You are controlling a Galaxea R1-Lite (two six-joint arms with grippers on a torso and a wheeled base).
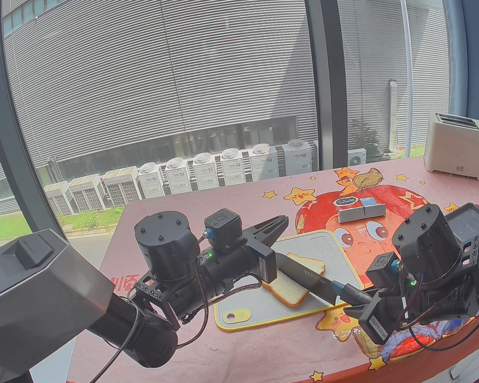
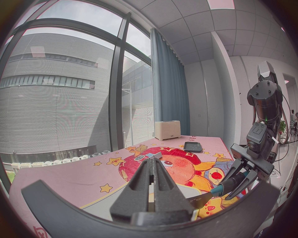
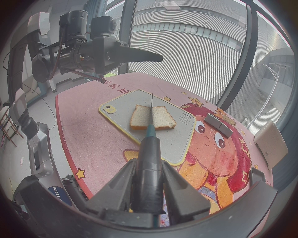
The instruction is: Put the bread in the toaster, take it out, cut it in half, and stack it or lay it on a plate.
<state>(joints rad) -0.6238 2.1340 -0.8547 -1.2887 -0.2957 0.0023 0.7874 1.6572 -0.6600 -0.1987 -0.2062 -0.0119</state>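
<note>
1. One knife [image 3: 151,124] is sitting clenched in my right gripper [image 3: 150,169]; I am judging the cutting step underway.
2. One bread slice [image 3: 141,117] is lying on one cutting board [image 3: 121,103], the blade crossing its middle; next I am pressing straight down.
3. One left gripper [image 1: 274,226] is hovering above the board, pinched closed, empty.
4. One plate [image 1: 470,220] and one toaster [image 1: 458,146] are waiting beyond.
</note>
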